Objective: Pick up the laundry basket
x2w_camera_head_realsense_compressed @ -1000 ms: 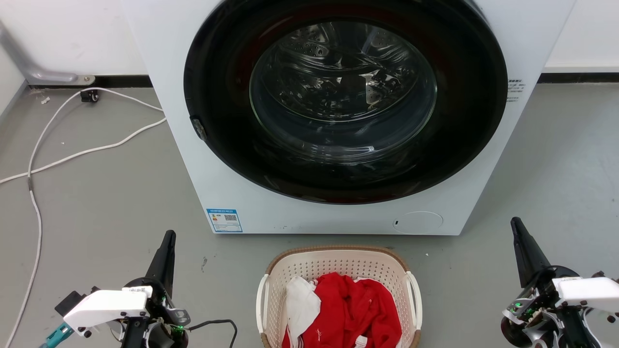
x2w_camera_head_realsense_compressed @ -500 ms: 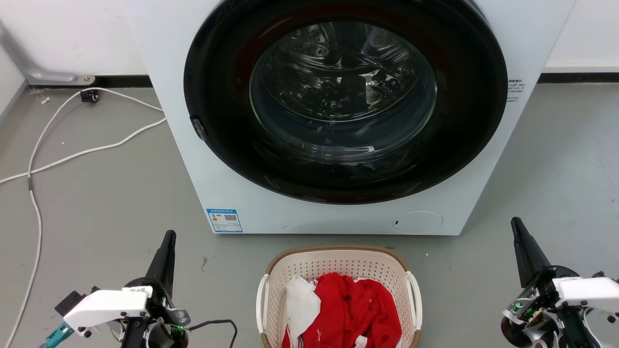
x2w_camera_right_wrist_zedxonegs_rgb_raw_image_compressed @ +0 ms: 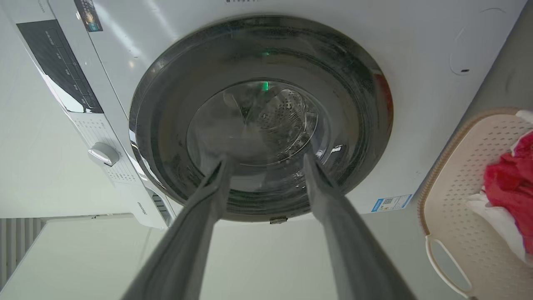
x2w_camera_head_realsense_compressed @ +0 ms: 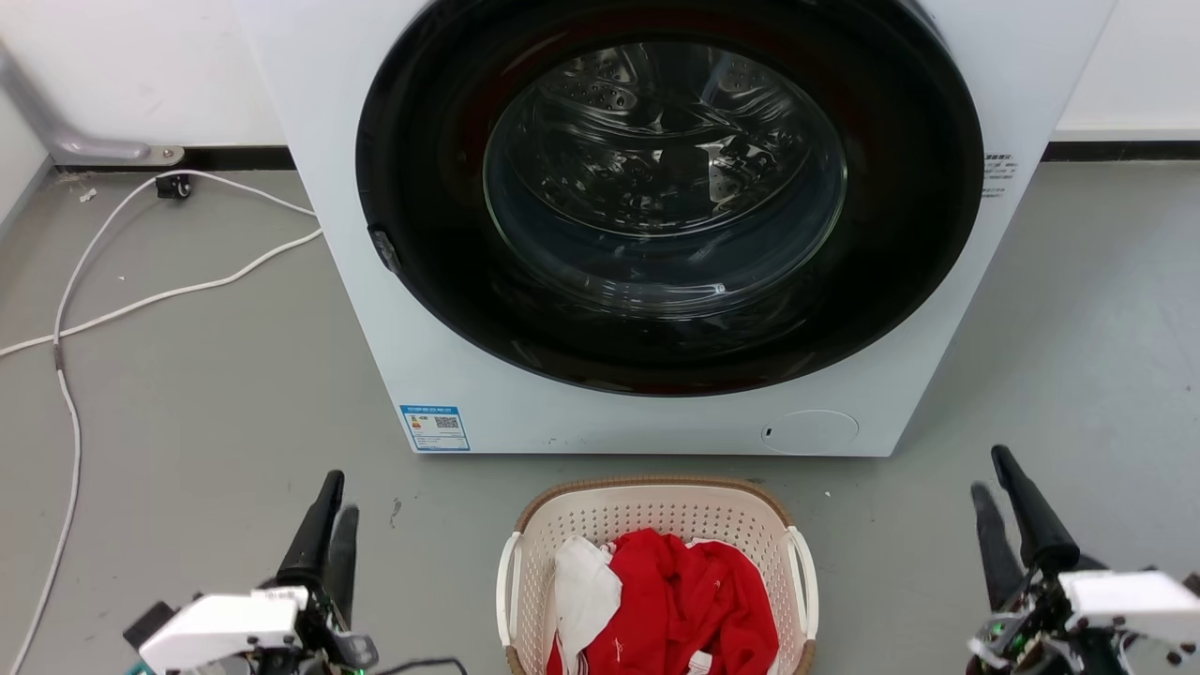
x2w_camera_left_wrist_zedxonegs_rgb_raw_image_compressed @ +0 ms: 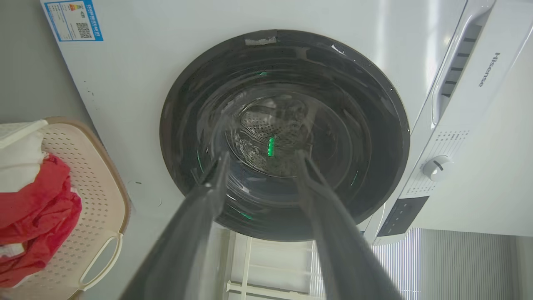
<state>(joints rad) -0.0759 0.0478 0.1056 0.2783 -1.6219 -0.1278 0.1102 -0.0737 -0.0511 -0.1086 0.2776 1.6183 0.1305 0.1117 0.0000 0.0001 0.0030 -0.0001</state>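
Observation:
The laundry basket (x2w_camera_head_realsense_compressed: 647, 517), cream perforated plastic with a brown woven-look rim and white side handles, stands on the grey floor at the bottom centre. It sits just in front of the washing machine and holds red and white clothes (x2w_camera_head_realsense_compressed: 684, 591). My left gripper (x2w_camera_head_realsense_compressed: 338, 499) is open to the basket's left, well apart from it. On the far side, my right gripper (x2w_camera_head_realsense_compressed: 989, 472) is also open and apart. In the left wrist view the left gripper (x2w_camera_left_wrist_zedxonegs_rgb_raw_image_compressed: 261, 155) points at the machine door, with the basket (x2w_camera_left_wrist_zedxonegs_rgb_raw_image_compressed: 89, 175) at the left. The right gripper (x2w_camera_right_wrist_zedxonegs_rgb_raw_image_compressed: 265, 158) does likewise, with the basket (x2w_camera_right_wrist_zedxonegs_rgb_raw_image_compressed: 466, 175) at the right.
The white front-loading washing machine (x2w_camera_head_realsense_compressed: 375, 309) with its dark round door (x2w_camera_head_realsense_compressed: 666, 187) shut stands right behind the basket. White cables (x2w_camera_head_realsense_compressed: 141, 300) trail over the floor at the left. Bare grey floor lies on both sides of the basket.
Both grippers have gone from shut to open, each now showing two spread fingers. Both have also dropped lower in the head view. The basket has not moved.

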